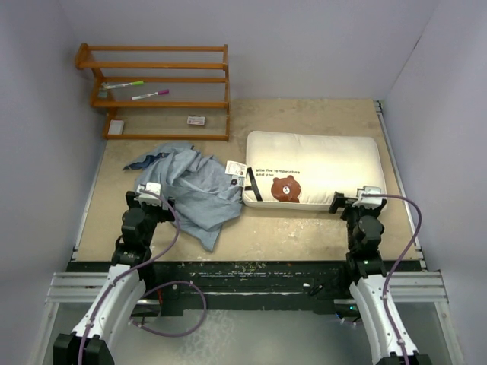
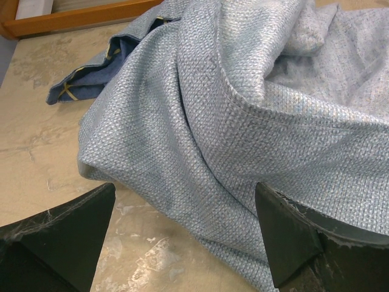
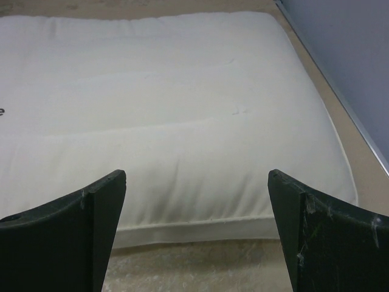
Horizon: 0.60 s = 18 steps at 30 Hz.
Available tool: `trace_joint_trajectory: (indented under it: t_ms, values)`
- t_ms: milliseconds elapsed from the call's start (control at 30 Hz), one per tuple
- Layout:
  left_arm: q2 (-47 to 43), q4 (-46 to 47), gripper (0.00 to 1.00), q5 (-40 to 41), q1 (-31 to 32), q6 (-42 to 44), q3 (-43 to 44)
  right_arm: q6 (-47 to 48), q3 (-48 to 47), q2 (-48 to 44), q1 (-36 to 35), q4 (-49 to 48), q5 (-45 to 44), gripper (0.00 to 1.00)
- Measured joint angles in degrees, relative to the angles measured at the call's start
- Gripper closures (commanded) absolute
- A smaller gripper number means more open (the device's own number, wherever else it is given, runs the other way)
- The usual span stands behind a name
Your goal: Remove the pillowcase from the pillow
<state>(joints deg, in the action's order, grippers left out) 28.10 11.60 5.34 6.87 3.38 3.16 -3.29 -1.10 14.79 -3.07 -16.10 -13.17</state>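
Left end effector (image 2: 185,185) spread wide, empty, near the pillowcase (image 2: 243,91); right end effector (image 3: 196,173) likewise, facing the pillow (image 3: 182,91).

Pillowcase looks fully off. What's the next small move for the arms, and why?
Probably just draw both arms back toward their bases and stop. The pillowcase lies crumpled on the table left of the pillow, which has no cover on it. The left gripper is open at the fabric's edge, holding nothing. The right gripper is open facing the pillow's near side, also empty.

pillow (image 1: 319,163), possibly "miss the temperature and you"
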Motion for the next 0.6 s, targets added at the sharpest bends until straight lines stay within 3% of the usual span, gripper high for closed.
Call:
trace_joint_trajectory:
  t_ms: [600]
  values:
    - [0.09, 0.02, 0.01, 0.09, 0.0, 0.0, -0.02, 0.48, 0.0, 3.21, -0.02, -3.3, 4.44, 0.0]
